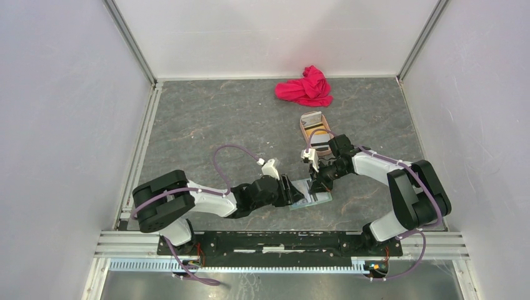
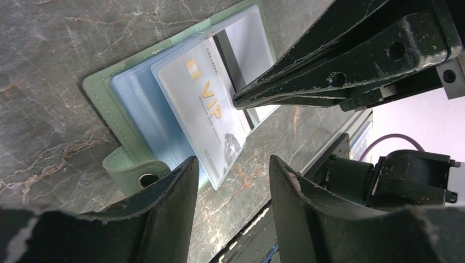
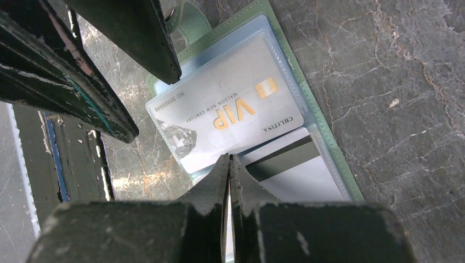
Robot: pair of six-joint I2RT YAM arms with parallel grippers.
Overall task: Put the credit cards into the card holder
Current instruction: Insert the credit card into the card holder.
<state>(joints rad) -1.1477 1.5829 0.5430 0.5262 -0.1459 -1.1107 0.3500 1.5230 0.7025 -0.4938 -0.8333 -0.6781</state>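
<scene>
The sage-green card holder [image 2: 98,90] lies open on the grey table [image 2: 49,44] between our grippers, with a white VIP card [image 2: 211,109] partly in its clear sleeve [image 2: 137,93]. Our right gripper [image 3: 228,159] has its jaws pressed together, holding nothing, tips at the card's edge. Our left gripper [image 2: 233,161] hovers half open and empty by the snap tab [image 2: 134,172].

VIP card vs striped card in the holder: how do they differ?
VIP card shows gold lettering and a chip; striped card is white with a black stripe. VIP card sticks out past the holder; striped card sits within it. Only the striped card lies flat in the open holder.
</scene>
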